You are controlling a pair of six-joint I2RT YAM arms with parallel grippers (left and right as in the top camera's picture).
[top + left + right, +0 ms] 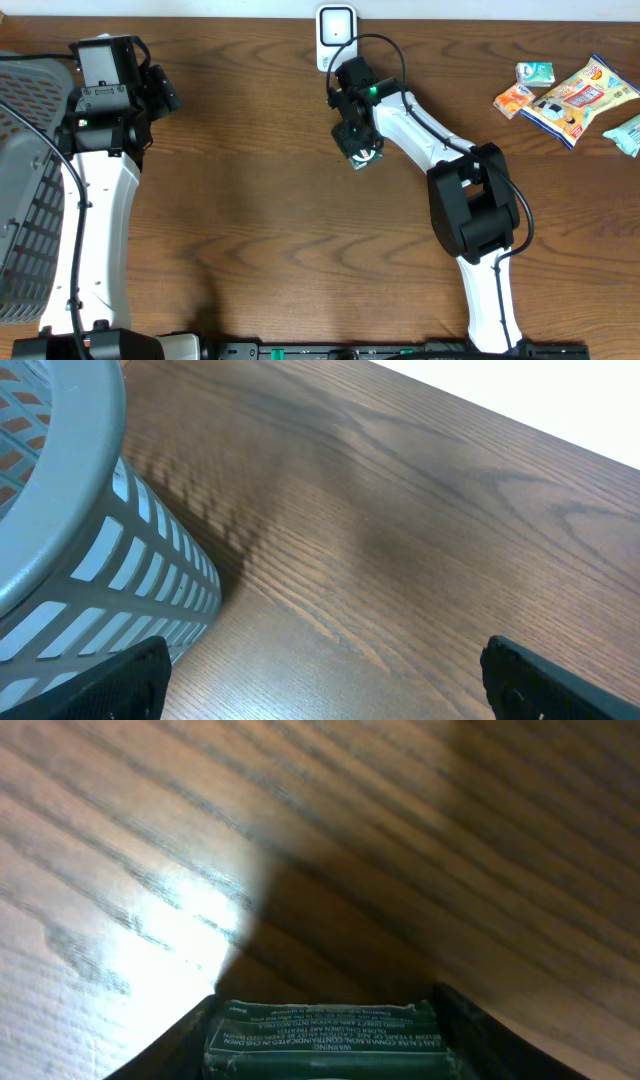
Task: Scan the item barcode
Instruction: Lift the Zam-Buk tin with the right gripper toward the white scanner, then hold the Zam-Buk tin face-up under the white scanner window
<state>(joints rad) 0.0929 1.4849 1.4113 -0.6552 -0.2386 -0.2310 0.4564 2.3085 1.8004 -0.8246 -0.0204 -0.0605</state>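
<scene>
The box (325,1045) looks light and stiff. Its sides are squeezed by the right gripper (328,1012); the left gripper (325,685) is spread wide.

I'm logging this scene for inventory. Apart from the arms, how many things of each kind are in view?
Large snack bag: 1
Small snack packets: 3
Dark green box: 1
Scanner: 1
Basket: 1
Total: 7
</scene>
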